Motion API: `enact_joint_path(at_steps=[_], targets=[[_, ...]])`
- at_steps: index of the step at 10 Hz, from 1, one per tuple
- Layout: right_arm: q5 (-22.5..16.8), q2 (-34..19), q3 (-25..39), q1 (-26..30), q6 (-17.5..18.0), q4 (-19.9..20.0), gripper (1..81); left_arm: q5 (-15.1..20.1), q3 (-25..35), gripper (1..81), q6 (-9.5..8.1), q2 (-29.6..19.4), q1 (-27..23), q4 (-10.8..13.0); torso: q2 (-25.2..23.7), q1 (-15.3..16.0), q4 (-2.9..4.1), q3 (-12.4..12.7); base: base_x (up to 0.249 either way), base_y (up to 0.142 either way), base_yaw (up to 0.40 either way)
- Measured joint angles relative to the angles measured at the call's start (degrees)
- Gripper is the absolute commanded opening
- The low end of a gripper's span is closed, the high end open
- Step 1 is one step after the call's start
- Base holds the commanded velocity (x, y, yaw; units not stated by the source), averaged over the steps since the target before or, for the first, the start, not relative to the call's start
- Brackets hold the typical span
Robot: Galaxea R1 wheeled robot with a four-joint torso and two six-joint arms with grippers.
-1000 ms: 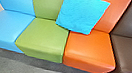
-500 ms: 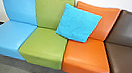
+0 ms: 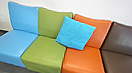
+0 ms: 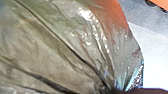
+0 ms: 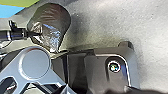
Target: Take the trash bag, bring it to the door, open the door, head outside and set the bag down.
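The dark, shiny trash bag (image 5: pixel 51 18) hangs over the grey floor in the right wrist view. My left gripper (image 5: pixel 35 34) reaches its gathered part there and is shut on it. In the left wrist view, the bag's thin, creased plastic (image 4: pixel 62 50) looms large, with folds running together near the lower edge. Green and orange tints show through the plastic.
A row of seats stands against a white wall: blue (image 3: pixel 11 45), green (image 3: pixel 45 54), orange (image 3: pixel 84 63) and brown (image 3: pixel 122 69). A turquoise cushion (image 3: pixel 75 33) leans across the green and orange ones. Grey floor (image 5: pixel 105 22) lies beside my base.
The head camera has moved, so the seats appear smaller and more wall shows above them. A dark rounded shape at the head view's bottom edge has dropped out of sight.
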Motion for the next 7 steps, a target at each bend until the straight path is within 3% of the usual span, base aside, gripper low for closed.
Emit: enact_joint_path(at_steps=[2,7], targets=[[0.1,4.1,-3.2,-2.1,-0.1,-0.1,81.1,0.2,4.8,1.0,0.24,-2.7,1.4,0.2,3.7,-2.4,0.0,3.7,0.0,0.0,0.0],[0.8,14.9,-13.3,-7.5,-0.3,-0.1,81.1,0.6,7.3,1.0,4.47,-8.3,9.7,0.7,12.7,-8.4,0.0,12.8,0.0,0.0,0.0]])
